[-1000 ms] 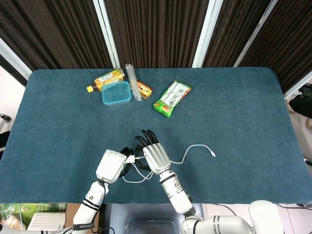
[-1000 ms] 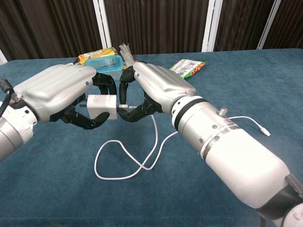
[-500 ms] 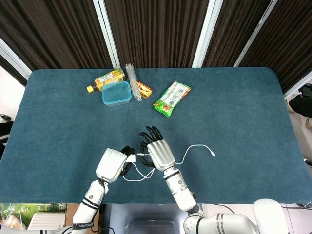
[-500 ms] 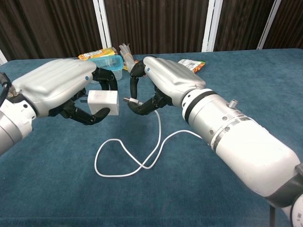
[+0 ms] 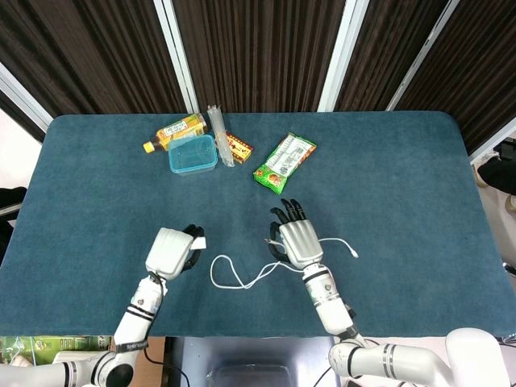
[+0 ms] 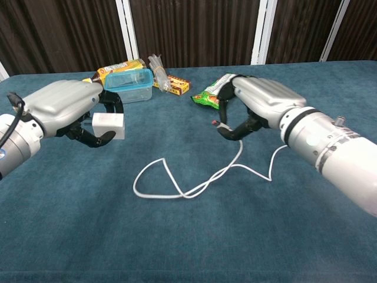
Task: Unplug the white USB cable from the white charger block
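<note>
My left hand (image 5: 171, 251) (image 6: 70, 109) grips the white charger block (image 6: 108, 125) (image 5: 197, 241) at the left of the table, a little above the cloth. My right hand (image 5: 295, 239) (image 6: 256, 106) pinches the plug end of the white USB cable (image 6: 194, 183) (image 5: 242, 278), held apart from the block with a wide gap between them. The cable hangs from the right hand and loops over the blue tablecloth between the hands. Its far end (image 5: 353, 255) lies to the right of the right hand.
At the back stand a blue plastic box (image 5: 193, 154) (image 6: 129, 78), a yellow bottle (image 5: 171, 132), a clear tube (image 5: 216, 129), an orange packet (image 5: 238, 146) and a green snack bag (image 5: 285, 162) (image 6: 213, 94). The table's front edge (image 5: 242, 332) lies just behind both wrists.
The plug has come out of the charger block. The hands then drew apart, left hand leftward with the block, right hand rightward with the cable, whose loop stretched out between them.
</note>
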Robot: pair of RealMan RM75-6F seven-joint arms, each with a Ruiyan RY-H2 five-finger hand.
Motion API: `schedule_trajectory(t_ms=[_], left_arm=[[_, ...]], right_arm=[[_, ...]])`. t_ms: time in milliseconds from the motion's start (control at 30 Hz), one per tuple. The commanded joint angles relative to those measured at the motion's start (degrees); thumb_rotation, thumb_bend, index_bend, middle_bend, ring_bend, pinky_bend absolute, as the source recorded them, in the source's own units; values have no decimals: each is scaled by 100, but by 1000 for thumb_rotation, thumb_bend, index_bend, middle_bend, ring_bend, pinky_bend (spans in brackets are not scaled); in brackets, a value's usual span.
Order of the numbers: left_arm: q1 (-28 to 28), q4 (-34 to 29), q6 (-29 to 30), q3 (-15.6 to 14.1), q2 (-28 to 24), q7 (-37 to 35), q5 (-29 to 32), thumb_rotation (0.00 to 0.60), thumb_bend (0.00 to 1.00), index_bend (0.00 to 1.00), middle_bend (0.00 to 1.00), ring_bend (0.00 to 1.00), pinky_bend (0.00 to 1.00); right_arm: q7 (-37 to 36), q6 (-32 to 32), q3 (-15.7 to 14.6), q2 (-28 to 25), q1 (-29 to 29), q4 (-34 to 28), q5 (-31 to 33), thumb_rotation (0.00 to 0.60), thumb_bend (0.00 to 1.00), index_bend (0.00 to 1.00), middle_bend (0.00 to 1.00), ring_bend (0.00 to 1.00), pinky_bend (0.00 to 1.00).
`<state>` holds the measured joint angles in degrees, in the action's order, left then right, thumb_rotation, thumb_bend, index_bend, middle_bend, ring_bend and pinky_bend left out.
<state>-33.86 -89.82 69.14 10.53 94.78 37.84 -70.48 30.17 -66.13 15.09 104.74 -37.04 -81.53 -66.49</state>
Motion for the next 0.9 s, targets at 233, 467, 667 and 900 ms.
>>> schedule_trajectory(t_ms=[233, 467, 667, 900], left_arm=[[-301, 1607, -927, -53, 255, -1193, 143, 600, 518, 615, 639, 994, 1000], [-371, 1725, -1145, -111, 248, -1340, 188, 600, 469, 412, 426, 978, 1000], [-395, 1624, -1201, -184, 166, -1304, 175, 600, 444, 336, 306, 976, 1000], [-348, 1166, -1041, -170, -71, -1247, 172, 600, 429, 227, 185, 955, 1000]], right_arm=[[59, 625, -201, -82, -44, 759, 448, 600, 671, 519, 248, 52, 0], [120, 716, -243, -66, -124, 818, 501, 600, 582, 307, 170, 4, 0], [119, 622, -248, -138, -112, 673, 481, 600, 543, 226, 145, 0, 0], [83, 471, -273, -480, -19, 146, 411, 600, 538, 162, 124, 0, 0]])
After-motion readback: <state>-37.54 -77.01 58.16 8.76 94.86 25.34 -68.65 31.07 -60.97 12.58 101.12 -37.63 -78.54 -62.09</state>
